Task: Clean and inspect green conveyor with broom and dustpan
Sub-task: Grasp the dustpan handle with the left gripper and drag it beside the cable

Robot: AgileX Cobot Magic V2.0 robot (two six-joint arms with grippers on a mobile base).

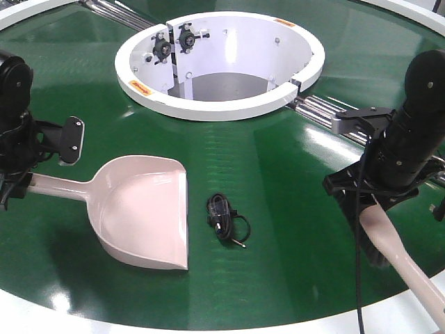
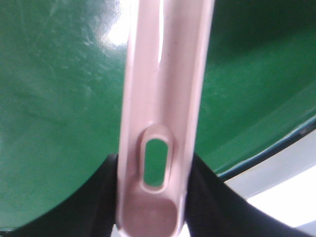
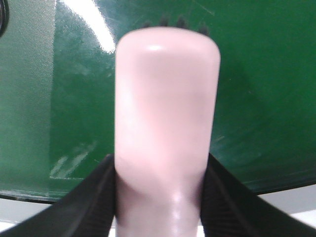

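Observation:
The pale pink dustpan point(image 1: 146, 216) lies on the green conveyor point(image 1: 278, 181), its mouth facing right. Its long handle runs left into my left gripper point(image 1: 15, 186). In the left wrist view the jaws are shut on the handle point(image 2: 163, 98) beside the slot hole, a black finger point(image 2: 101, 197) on each side. My right gripper point(image 1: 375, 198) is shut on the cream broom point(image 1: 410, 271), whose handle slants toward the lower right. From the right wrist, the broom's back point(image 3: 168, 108) fills the view and black bristle tips point(image 3: 177, 22) show beyond it.
A small black coiled cable with a plug point(image 1: 226, 217) lies on the belt just right of the dustpan's lip. The white ring hub point(image 1: 208, 108) stands behind, with silver rollers point(image 1: 323, 110) to its right. The white outer rim point(image 1: 208, 328) runs along the front.

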